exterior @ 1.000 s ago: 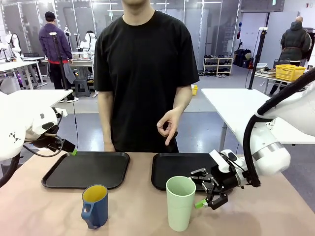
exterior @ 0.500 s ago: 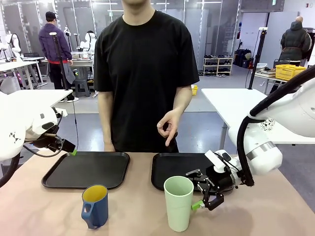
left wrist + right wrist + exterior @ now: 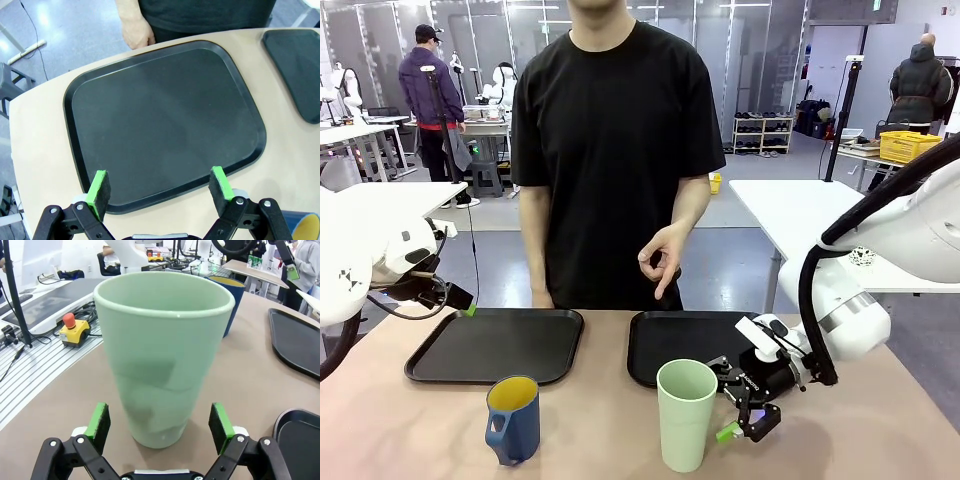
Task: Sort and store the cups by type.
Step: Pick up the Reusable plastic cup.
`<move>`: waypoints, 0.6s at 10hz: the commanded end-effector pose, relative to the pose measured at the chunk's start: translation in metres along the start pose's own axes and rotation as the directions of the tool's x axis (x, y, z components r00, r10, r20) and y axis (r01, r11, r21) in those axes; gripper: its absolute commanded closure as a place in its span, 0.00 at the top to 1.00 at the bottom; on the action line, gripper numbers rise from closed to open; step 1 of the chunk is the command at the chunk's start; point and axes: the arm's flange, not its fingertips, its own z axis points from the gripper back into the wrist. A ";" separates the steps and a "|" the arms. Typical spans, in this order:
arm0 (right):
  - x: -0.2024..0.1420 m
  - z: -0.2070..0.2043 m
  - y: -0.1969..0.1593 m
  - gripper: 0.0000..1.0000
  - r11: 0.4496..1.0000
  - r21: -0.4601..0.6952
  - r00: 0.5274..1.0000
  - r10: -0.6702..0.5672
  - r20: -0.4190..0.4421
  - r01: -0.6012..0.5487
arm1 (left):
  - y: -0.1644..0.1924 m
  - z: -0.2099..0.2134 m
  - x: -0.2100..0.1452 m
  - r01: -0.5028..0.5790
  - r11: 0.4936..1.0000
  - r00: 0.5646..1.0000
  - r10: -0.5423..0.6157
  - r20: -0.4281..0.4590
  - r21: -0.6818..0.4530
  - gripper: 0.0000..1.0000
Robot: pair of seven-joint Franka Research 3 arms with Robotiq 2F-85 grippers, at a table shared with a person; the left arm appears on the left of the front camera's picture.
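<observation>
A tall pale green tumbler (image 3: pixel 686 414) stands upright near the table's front edge, right of centre. My right gripper (image 3: pixel 734 408) is open just to its right, low by the table. The right wrist view shows the tumbler (image 3: pixel 162 355) close ahead, between the lines of the green pads and a little beyond them. A dark blue mug (image 3: pixel 513 418) with a yellow inside stands left of the tumbler; the mug (image 3: pixel 227 302) peeks out behind the tumbler. My left gripper (image 3: pixel 159 187) hangs open above the near rim of the left black tray (image 3: pixel 165 120), holding nothing.
Two black trays lie side by side at the table's far side, the left tray (image 3: pixel 496 344) and the right tray (image 3: pixel 685 345). A person in a black shirt stands behind them with one hand (image 3: pixel 660 259) raised and the other hand (image 3: pixel 135 31) by the left tray.
My right gripper has crept left and slightly lower toward the tumbler, which stands where it was. The left arm and the mug have stayed put.
</observation>
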 end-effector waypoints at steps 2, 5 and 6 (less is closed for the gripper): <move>-0.021 -0.011 0.007 1.00 0.997 0.037 0.996 0.066 0.059 -0.069 | 0.000 0.001 0.001 0.001 1.000 1.000 -0.001 0.003 0.000 1.00; -0.022 -0.018 0.006 1.00 0.995 0.073 0.996 0.066 0.065 -0.070 | 0.000 0.001 0.001 0.001 1.000 1.000 -0.001 0.003 0.000 1.00; -0.022 -0.022 0.005 1.00 0.993 0.087 0.995 0.068 0.068 -0.074 | 0.000 0.001 0.001 0.001 1.000 1.000 -0.001 0.003 0.000 1.00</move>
